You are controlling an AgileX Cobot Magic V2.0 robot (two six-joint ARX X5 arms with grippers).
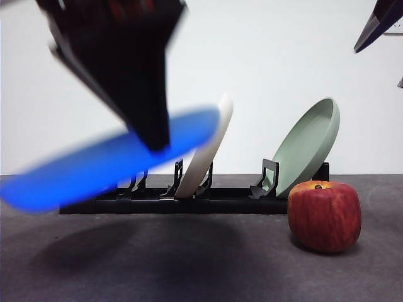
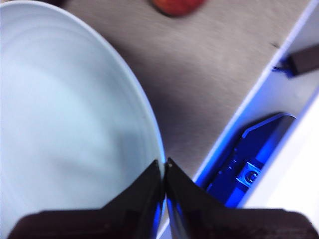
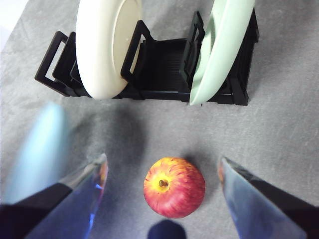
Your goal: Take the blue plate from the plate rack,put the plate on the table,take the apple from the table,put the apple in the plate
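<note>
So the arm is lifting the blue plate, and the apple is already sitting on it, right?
Not quite. The left gripper does hold the blue plate in the air, but the apple sits on the table, near the plate rack, as the front view shows.

The long low black plastic plate rack [image 1: 189, 202] stands behind the blocky-round red apple [image 1: 324, 216], holding a cream-white plate [image 1: 204, 148] left of a pale green plate [image 1: 306, 145].

I can read no text, label, brand, number or sign anywhere in my three views, neither on the plates, the rack [image 3: 149, 69], the apple [image 3: 174, 187], the table [image 1: 189, 264] nor the grippers.
</note>
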